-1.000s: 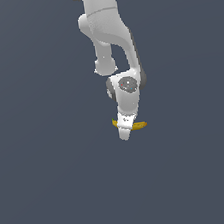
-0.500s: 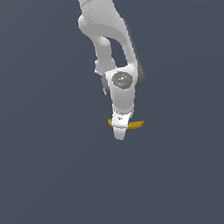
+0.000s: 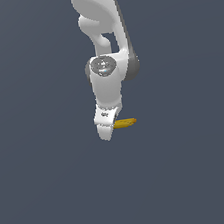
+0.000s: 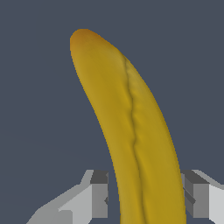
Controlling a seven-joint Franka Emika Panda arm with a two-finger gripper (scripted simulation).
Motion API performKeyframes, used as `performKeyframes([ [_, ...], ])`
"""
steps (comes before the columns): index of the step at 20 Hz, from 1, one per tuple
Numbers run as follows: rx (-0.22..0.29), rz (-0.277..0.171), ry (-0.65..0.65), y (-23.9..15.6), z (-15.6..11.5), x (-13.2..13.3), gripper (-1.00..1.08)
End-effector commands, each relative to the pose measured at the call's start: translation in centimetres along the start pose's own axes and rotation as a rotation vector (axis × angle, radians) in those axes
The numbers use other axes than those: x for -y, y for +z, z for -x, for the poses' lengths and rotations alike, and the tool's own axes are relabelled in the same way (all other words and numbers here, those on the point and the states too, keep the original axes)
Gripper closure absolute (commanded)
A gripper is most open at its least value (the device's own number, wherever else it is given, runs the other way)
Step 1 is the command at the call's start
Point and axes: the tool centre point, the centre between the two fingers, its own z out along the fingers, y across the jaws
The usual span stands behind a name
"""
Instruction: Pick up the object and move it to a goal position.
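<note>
Banana (image 4: 131,131) filled most of the wrist view, a curved yellow fruit with a lengthwise crease and one darker, brownish tip at its far end. It ran between the two fingers (image 4: 98,194) of the gripper (image 4: 146,197). A narrow strip of grey background showed between the fruit and one pad, while the other pad sat right at the fruit's edge, so I could not tell whether the jaws were truly clamped on it or only straddling it. In the exterior view, the white gripper (image 3: 106,130) pointed downward and covered most of the banana (image 3: 125,123), whose yellow end stuck out toward the exterior view's right. Above it rose the arm (image 3: 105,44), wrist and upper links stacked nearly vertically. Behind everything lay a plain dark grey-blue surface (image 3: 45,194).
</note>
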Motion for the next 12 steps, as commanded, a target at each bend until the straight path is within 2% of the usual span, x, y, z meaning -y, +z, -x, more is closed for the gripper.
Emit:
performKeyframes([
  [1,-0.001,0.001,-0.001,-2.5,1.1,-1.4,1.08],
  [6,-0.001,0.001,-0.001,-6.2,2.9,-3.8,1.08],
  [12,0.0,0.001,0.0,-8.9,4.2,-5.7,1.08],
])
